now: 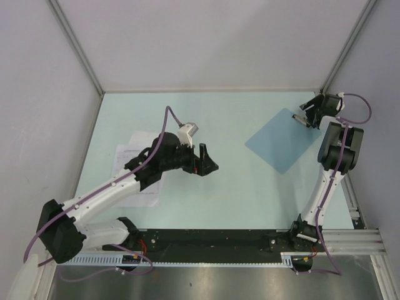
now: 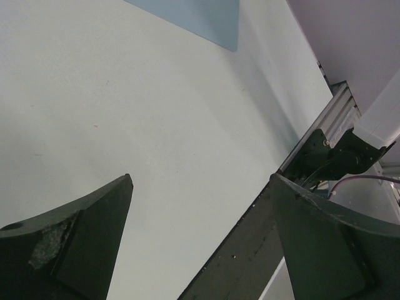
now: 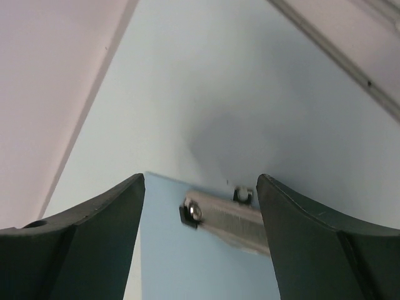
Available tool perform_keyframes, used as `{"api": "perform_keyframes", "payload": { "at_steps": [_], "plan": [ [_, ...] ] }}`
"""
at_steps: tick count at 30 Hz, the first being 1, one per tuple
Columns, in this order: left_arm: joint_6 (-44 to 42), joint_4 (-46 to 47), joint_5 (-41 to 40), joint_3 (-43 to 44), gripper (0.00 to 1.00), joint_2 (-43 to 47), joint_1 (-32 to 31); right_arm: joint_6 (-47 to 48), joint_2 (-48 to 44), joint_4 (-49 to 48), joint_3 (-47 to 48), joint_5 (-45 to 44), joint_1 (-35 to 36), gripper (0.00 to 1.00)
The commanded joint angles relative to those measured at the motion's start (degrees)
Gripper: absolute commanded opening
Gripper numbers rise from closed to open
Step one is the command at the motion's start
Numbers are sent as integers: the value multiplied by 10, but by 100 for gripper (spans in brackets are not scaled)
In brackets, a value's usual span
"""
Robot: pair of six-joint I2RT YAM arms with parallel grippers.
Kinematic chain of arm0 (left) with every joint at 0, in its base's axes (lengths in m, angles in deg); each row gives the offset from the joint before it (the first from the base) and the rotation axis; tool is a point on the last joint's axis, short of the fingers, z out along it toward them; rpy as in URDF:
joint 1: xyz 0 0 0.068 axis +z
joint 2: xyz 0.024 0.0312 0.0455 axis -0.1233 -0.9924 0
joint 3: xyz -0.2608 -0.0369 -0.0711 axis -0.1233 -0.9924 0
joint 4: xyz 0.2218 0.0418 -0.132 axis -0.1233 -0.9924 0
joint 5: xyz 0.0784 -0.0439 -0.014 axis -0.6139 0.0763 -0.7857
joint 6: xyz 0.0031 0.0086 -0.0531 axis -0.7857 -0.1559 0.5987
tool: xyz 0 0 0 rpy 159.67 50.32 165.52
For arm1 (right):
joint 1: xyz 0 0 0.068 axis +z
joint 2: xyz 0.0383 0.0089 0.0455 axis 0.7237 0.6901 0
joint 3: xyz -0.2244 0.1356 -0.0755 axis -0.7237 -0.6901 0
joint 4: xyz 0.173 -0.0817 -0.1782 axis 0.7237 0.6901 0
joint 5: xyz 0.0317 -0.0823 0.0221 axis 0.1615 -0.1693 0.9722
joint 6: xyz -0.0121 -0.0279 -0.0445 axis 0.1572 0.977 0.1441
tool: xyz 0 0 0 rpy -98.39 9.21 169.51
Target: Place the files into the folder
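Note:
The files (image 1: 148, 195) lie as white printed sheets at the table's left, partly hidden under my left arm. My left gripper (image 1: 205, 159) hangs open over bare table to their right, nothing between its fingers (image 2: 94, 231). The folder (image 1: 284, 140) is a pale-blue sleeve lying flat at the right, its near corner (image 2: 200, 19) showing in the left wrist view. My right gripper (image 1: 306, 115) sits low at the folder's far corner. Its jaws stand open on either side of the folder's (image 3: 187, 262) edge and a silver metal clip (image 3: 231, 219), touching neither.
Grey enclosure walls (image 1: 187, 44) close in the back and sides, with the right wall close to my right gripper. A black base rail (image 1: 206, 240) runs along the near edge, also seen as a rail (image 2: 250, 250) under my left gripper.

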Motion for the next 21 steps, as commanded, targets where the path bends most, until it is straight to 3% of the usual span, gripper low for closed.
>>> {"api": "perform_keyframes", "payload": {
  "at_steps": [1,3,10,15,17,19,21],
  "plan": [
    [5,-5,-8,31,96,3,-3,-24,-50,127,-49,13,23,79],
    [2,-16,-17,39,96,2,-2,-30,-93,176,-85,-3,36,81],
    [-30,-63,-53,73,96,-23,-2,-40,-281,210,-272,14,157,89],
    [-27,-69,-54,90,97,-66,-2,59,-407,253,-377,-16,232,92],
    [-17,-46,-43,85,96,-98,-2,125,-441,288,-386,-79,260,93],
    [-10,-33,-18,88,93,-138,-2,155,-448,304,-387,-124,261,95],
    [-3,-9,-5,89,91,-168,-3,176,-447,301,-387,-97,243,95]
  ]
}}
